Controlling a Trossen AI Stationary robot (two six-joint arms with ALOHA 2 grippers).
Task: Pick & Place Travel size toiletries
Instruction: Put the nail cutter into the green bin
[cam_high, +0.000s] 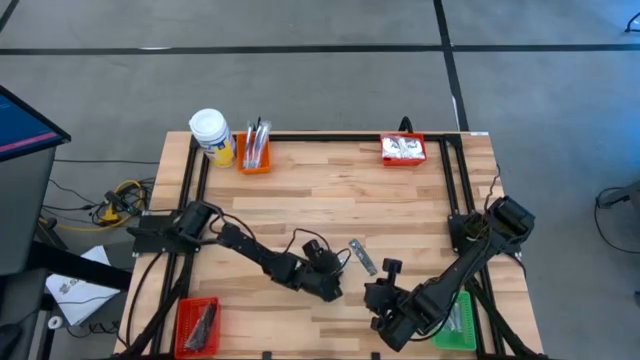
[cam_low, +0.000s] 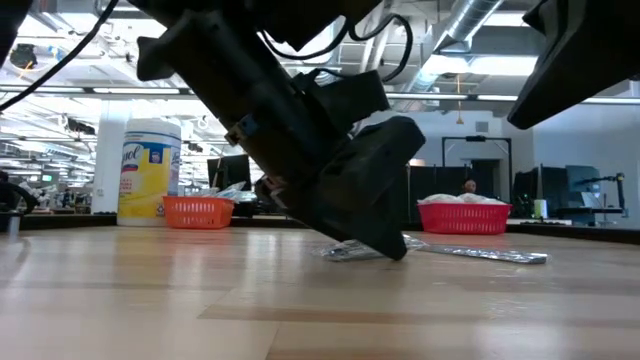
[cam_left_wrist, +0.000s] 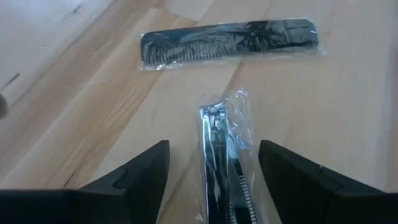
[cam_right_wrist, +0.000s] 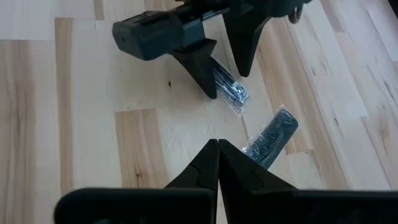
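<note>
A metal nail clipper in a clear wrapper (cam_left_wrist: 224, 162) lies flat on the wooden table. My left gripper (cam_left_wrist: 213, 144) is open and low over it, one finger on each side, with a gap to the wrapper on both sides. Just beyond lies a dark comb in a clear packet (cam_left_wrist: 230, 40), also flat on the table (cam_high: 362, 256). The right wrist view shows the same clipper (cam_right_wrist: 235, 94) between the left fingers and the comb (cam_right_wrist: 270, 137) beside it. My right gripper (cam_right_wrist: 217, 162) is shut with nothing in it and hangs above the table near its near edge (cam_high: 385, 318).
An orange bin (cam_high: 253, 155) with toothbrushes and a white-capped yellow jar (cam_high: 212, 135) stand at the far left. A red bin (cam_high: 403, 150) with white packets stands at the far right. Another red bin (cam_high: 198, 325) sits near left, a green bin (cam_high: 458, 320) near right.
</note>
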